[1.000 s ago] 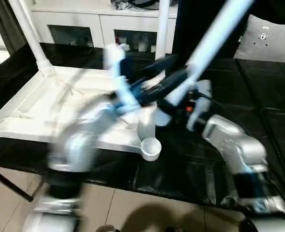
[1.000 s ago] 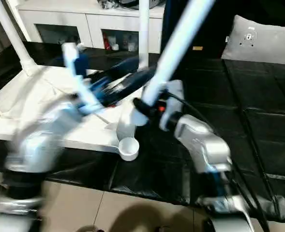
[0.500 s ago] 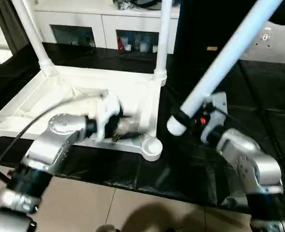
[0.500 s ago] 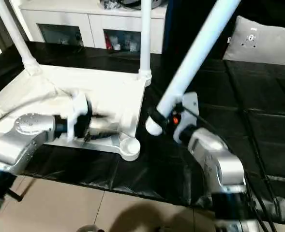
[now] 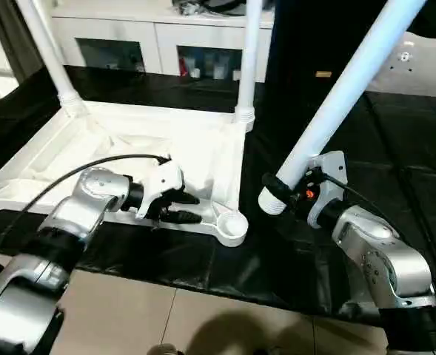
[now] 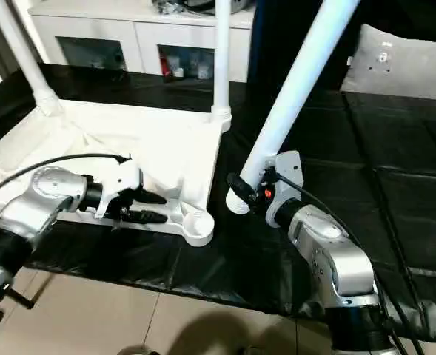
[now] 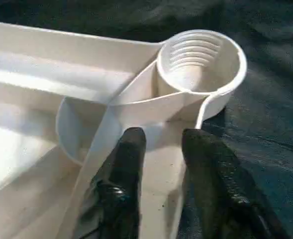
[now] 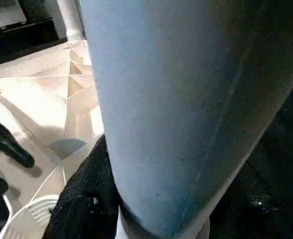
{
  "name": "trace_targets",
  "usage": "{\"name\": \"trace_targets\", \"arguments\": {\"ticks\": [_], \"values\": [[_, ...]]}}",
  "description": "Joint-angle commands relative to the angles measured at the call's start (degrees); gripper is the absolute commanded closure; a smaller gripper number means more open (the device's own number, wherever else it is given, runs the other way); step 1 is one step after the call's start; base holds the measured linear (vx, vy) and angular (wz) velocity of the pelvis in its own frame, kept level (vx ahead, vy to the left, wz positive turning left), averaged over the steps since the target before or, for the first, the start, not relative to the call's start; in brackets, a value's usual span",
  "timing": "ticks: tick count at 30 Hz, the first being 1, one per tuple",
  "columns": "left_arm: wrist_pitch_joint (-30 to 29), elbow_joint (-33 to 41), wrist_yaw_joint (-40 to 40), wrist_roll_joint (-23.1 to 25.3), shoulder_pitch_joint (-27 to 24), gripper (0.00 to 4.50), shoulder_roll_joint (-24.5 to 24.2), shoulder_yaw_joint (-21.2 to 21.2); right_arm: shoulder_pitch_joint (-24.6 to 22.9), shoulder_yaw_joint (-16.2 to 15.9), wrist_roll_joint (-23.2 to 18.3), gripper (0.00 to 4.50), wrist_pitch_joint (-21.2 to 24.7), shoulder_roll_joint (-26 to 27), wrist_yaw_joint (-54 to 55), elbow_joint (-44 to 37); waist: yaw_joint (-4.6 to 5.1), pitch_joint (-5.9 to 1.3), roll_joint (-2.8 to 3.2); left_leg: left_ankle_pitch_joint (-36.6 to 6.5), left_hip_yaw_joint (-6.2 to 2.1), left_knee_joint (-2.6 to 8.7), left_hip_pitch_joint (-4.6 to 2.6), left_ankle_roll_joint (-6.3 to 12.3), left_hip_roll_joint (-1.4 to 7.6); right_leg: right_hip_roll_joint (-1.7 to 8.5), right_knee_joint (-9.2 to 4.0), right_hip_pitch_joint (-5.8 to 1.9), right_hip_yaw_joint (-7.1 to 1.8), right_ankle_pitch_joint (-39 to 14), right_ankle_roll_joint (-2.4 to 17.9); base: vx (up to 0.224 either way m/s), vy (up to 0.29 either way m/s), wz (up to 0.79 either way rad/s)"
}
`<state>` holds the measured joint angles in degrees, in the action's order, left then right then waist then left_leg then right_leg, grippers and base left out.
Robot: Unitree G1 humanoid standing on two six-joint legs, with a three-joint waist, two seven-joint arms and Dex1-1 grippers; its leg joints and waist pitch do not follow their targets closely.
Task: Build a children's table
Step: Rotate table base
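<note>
Lying upside down on the black mat, the white plastic ribbed table top [image 5: 140, 144] exposes its empty threaded corner socket [image 7: 201, 62]; left gripper [image 5: 179, 207], fingers narrowly apart, hovers at the rim beside it; right gripper [image 6: 256, 194] clamps a white tapered tube leg [image 5: 336, 103] tilted, likely for that socket.

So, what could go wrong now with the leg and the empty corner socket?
The leg, held tilted in the right gripper, ends beside the empty socket, so it could enter crooked or miss. The left gripper is still moving at the table top's rim near that socket and may get struck.
</note>
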<state>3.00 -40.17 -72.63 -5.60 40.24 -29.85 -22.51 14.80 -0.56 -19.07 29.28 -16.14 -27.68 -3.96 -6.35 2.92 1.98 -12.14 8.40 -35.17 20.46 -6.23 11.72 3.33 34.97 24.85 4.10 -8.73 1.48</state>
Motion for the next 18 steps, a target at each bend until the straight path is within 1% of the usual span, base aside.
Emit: {"name": "trace_targets", "arguments": {"ticks": [1, 3, 4, 5, 6, 8, 10, 11, 12, 13, 15, 16, 18], "values": [[0.71, -1.97, -2.16, 1.10, 0.51, 3.23, -0.11, -0.89, -0.61, 0.14, -0.24, 2.60, -0.37, -0.23, -0.67, -1.19, -0.09, -4.15, 0.05, -6.98, 0.57, 4.24, 0.38, -0.61, 0.04, 3.83, -4.50, -4.60, -2.54, -18.35, 5.18, 0.000, 0.000, 0.00], [1.01, -3.07, -3.09, 0.91, 0.76, 3.23, 0.23, -0.48, -0.64, 0.34, -0.57, 2.60, -0.13, -0.27, -0.70, -1.16, -0.12, -4.11, 0.00, -6.93, 0.59, 4.26, 0.41, -0.52, 0.03, 3.87, -4.62, -4.60, -2.54, -19.04, 5.05, 0.000, 0.000, 0.00], [1.02, -3.61, -3.53, 0.72, 0.90, 3.40, 0.46, -0.12, -0.66, 0.40, -0.69, 2.60, -0.03, -0.30, -0.68, -1.16, -0.09, -4.08, 0.00, -7.01, 0.58, 4.30, 0.38, -0.49, 0.09, 3.86, -4.63, -4.54, -2.51, -19.44, 5.09, 0.000, 0.000, 0.00], [1.48, -5.11, -4.20, 0.48, 1.34, 3.53, 1.10, 0.90, -0.67, 0.46, -0.89, 2.60, 0.23, -0.31, -0.65, -1.12, -0.05, -4.02, -0.17, -7.28, 0.66, 4.27, 0.35, -0.32, -0.01, 3.79, -4.86, -4.50, -2.49, -20.19, 4.91, 0.000, 0.000, 0.00], [1.66, -5.63, -4.37, 0.44, 1.50, 3.53, 1.30, 1.22, -0.69, 0.45, -0.93, 2.60, 0.27, -0.33, -0.67, -1.13, -0.09, -4.00, -0.12, -7.51, 0.69, 4.26, 0.25, -0.30, -0.02, 3.83, -4.91, -4.48, -2.47, -20.78, 4.85, 0.000, 0.000, 0.00], [1.66, -5.93, -4.84, 0.42, 1.57, 3.75, 1.37, 1.29, -0.69, 0.36, -0.98, 2.60, 0.34, -0.31, -0.73, -1.09, -0.21, -4.05, -0.20, -7.44, 0.60, 4.33, 0.27, -0.18, 0.09, 3.96, -4.89, -4.52, -2.51, -21.56, 4.59, 0.000, 0.000, 0.00], [0.74, -6.44, -4.55, 0.53, 1.79, 3.75, 1.43, 1.28, -0.67, 0.26, -1.03, 2.60, 0.65, -0.28, -0.95, -1.10, -0.19, -4.07, -0.16, -7.29, 0.56, 4.33, 0.29, -0.15, 0.16, 3.96, -4.80, -4.49, -2.53, -21.12, 4.66, 0.000, 0.000, 0.00], [0.30, -6.88, -4.76, 0.38, 1.98, 3.75, 1.67, 1.50, -0.70, 0.25, -0.99, 2.60, 0.69, -0.28, -1.12, -1.11, -0.17, -4.07, -0.34, -7.21, 0.59, 4.34, 0.29, -0.10, 0.18, 3.95, -4.78, -4.50, -2.54, -20.92, 4.73, 0.000, 0.000, 0.00], [0.30, -6.88, -4.76, 0.38, 1.98, 3.53, 1.67, 1.50, -0.70, 0.25, -0.99, 2.60, 0.69, -0.28, -1.12, -1.11, -0.21, -4.02, -0.19, -7.23, 0.57, 4.36, 0.28, -0.04, 0.22, 3.97, -4.73, -4.44, -2.53, -20.77, 5.02, 0.000, 0.000, 0.00], [0.55, -7.26, -5.33, 0.65, 2.09, 3.45, 1.71, 1.39, -0.69, 0.22, -0.96, 2.60, 0.69, -0.26, -1.29, -1.05, -0.22, -4.05, -0.29, -7.07, 0.58, 4.35, 0.29, 0.00, 0.22, 3.98, -4.70, -4.49, -2.55, -20.42, 5.15, 0.000, 0.000, 0.00], [1.06, -7.69, -5.73, 1.45, 2.09, 3.43, 1.54, 0.93, -0.66, 0.10, -0.96, 2.60, 0.69, -0.23, -1.39, -0.96, -0.23, -4.06, -0.30, -6.75, 0.58, 4.35, 0.35, 0.05, 0.20, 3.95, -4.66, -4.51, -2.57, -20.03, 5.15, 0.000, 0.000, 0.00], [3.32, -9.33, -4.47, 2.56, 2.27, 3.36, 1.92, 1.06, -0.61, -0.03, -1.02, 2.60, 0.64, -0.22, -1.38, -0.88, -0.20, -4.07, -0.27, -6.65, 0.57, 4.33, 0.38, 0.08, 0.17, 3.95, -4.69, -4.56, -2.55, -19.82, 5.05, 0.000, 0.000, 0.00], [4.23, -10.17, -4.09, 3.09, 2.43, 3.30, 2.11, 1.14, -0.59, -0.10, -1.06, 2.60, 0.60, -0.22, -1.37, -0.83, -0.18, -4.07, -0.19, -6.80, 0.57, 4.33, 0.34, 0.03, 0.16, 3.99, -4.70, -4.57, -2.57, -19.94, 4.95, 0.000, 0.000, 0.00]]}}
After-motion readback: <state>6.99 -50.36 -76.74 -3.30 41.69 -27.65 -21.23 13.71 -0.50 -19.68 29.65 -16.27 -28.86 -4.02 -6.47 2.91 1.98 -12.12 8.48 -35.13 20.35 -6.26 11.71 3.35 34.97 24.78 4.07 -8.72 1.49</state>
